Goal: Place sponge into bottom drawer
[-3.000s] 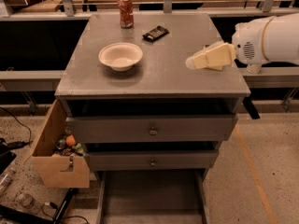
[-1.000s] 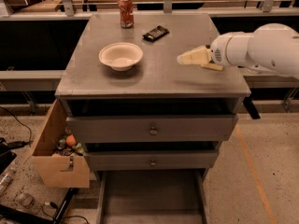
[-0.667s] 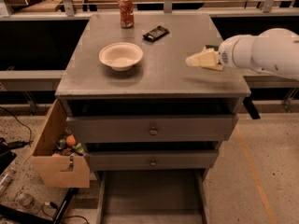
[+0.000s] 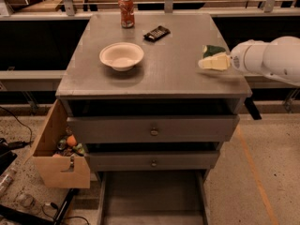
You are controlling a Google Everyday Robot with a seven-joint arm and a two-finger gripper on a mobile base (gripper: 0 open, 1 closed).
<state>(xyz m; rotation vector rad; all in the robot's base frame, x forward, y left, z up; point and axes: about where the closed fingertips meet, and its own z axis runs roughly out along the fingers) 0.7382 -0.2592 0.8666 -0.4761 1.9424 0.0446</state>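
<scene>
The sponge [image 4: 213, 49] shows as a small dark green patch on the grey cabinet top [image 4: 173, 64], near its right edge. My gripper [image 4: 213, 62], pale and wedge-shaped on a white arm coming in from the right, sits just in front of the sponge and close against it, low over the top. I cannot tell whether it touches the sponge, but it is open and does not hold it. The bottom drawer [image 4: 152, 196] is pulled out below the cabinet, a wide shallow grey tray with nothing visible in it.
A white bowl [image 4: 121, 56], a red soda can [image 4: 126, 5] and a black flat packet [image 4: 156, 33] stand on the cabinet top. Two knobbed grey drawers [image 4: 152, 128] are above the bottom one. A tan cardboard box [image 4: 58, 151] with small items hangs at the left.
My gripper has drawn slightly to the right along the cabinet top. The dark green sponge now shows just behind it.
</scene>
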